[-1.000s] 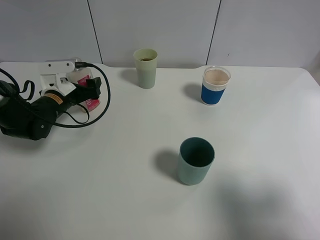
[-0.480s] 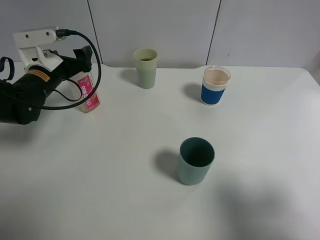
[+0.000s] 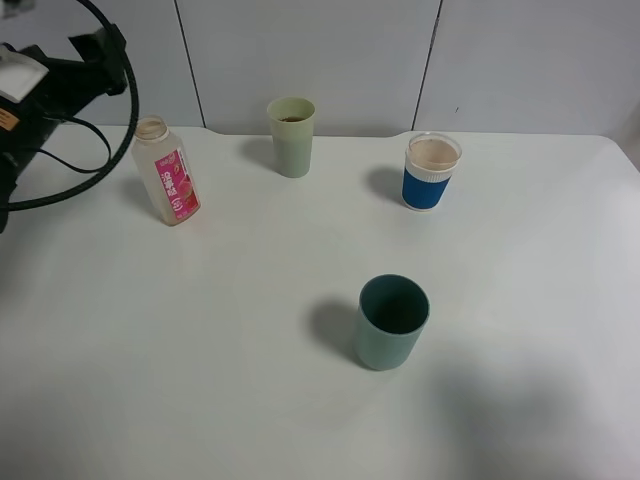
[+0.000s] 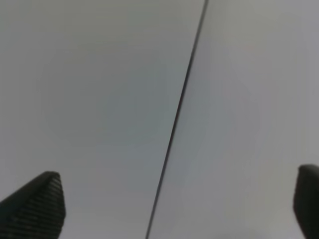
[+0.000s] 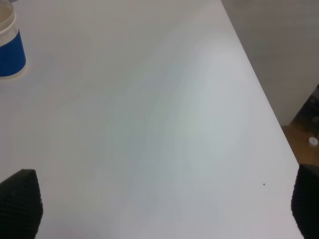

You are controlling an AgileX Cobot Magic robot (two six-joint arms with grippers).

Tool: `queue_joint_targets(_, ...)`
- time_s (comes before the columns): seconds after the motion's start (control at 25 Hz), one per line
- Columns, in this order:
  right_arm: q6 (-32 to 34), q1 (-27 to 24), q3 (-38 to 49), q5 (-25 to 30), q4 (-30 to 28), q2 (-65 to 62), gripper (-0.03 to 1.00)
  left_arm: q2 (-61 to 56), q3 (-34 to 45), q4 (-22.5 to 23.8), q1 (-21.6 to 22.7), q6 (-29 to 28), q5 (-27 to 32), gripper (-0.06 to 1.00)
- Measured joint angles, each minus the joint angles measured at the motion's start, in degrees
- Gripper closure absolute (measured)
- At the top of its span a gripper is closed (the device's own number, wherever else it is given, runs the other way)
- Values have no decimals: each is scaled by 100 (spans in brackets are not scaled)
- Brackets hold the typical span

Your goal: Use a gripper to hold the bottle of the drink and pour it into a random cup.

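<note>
The bottle (image 3: 167, 172) stands upright on the table at the back left, capless, with its pink label facing front. My left gripper (image 3: 98, 50) is raised above and to the left of it, apart from it. In the left wrist view the left gripper (image 4: 174, 201) is open and empty and faces the wall. The pale yellow-green cup (image 3: 292, 136) stands at the back centre with brown drink inside. My right gripper (image 5: 162, 204) is open and empty over the table's right side; it is out of the exterior high view.
A blue-sleeved clear cup (image 3: 431, 172) stands at the back right and also shows in the right wrist view (image 5: 9, 47). A dark teal cup (image 3: 391, 322) stands front of centre. The table's right edge (image 5: 259, 94) is near my right gripper.
My left gripper has let go of the bottle and risen up and to the left. The bottle now stands alone and upright. The cups have not moved.
</note>
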Motion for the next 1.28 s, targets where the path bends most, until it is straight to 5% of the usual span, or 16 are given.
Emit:
queue_joint_targets(0.2,0,0,0,0,0,0,-3,-1471,195,-21,57,216,555,7)
queue_joint_targets(1.28,0,0,0,0,0,0,-3,-6537,212,726,530,17,5986,12)
